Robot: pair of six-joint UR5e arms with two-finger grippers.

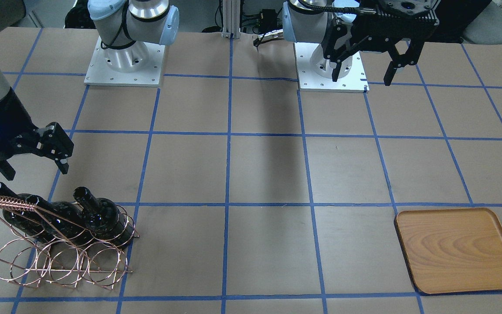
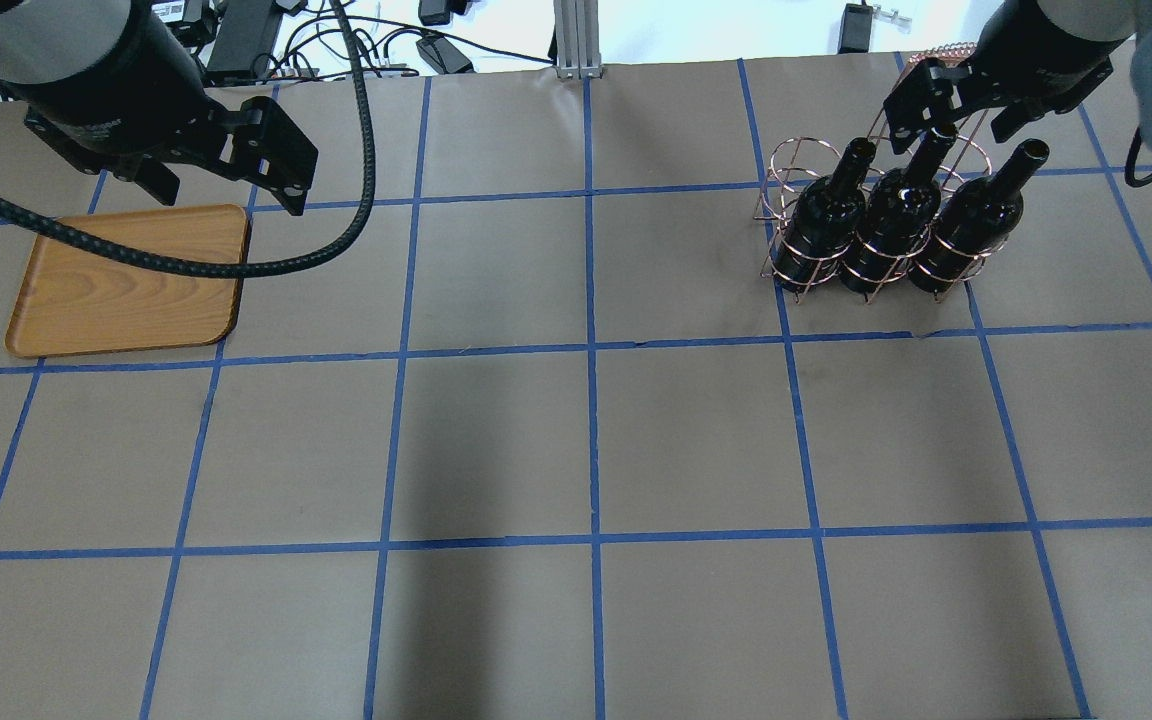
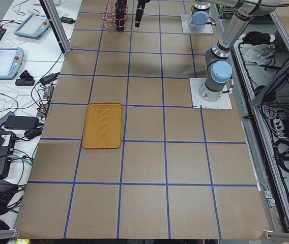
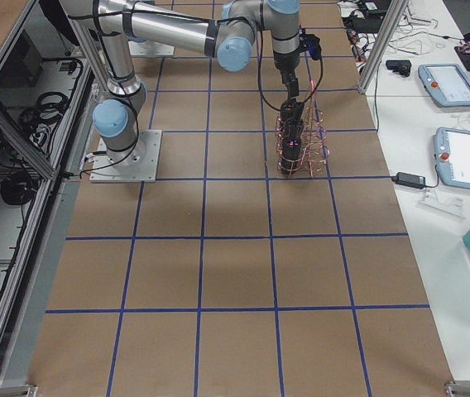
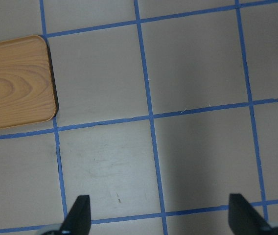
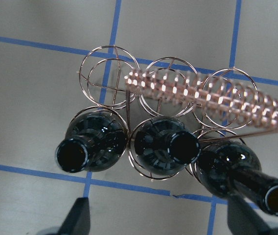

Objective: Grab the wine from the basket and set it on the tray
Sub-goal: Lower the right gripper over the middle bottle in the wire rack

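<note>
Three near-black wine bottles [image 1: 100, 220] stand side by side in the copper wire basket [image 1: 61, 261], necks up; the overhead view shows them too [image 2: 898, 215]. In the right wrist view the bottle mouths [image 6: 167, 147] sit just ahead of the fingertips, with the basket's coiled handle [image 6: 207, 93] beyond. My right gripper [image 1: 33, 168] hangs open and empty just above the bottle necks. The wooden tray [image 1: 458, 248] lies bare at the table's other end [image 2: 126, 280]. My left gripper [image 2: 228, 195] is open and empty, raised by the tray's corner [image 5: 11, 83].
The table is brown paper with a blue tape grid [image 2: 591, 350]. The arm bases [image 1: 124, 61] stand on white plates at the robot's side. Tablets and cables [image 3: 4, 61] lie off the table's edge.
</note>
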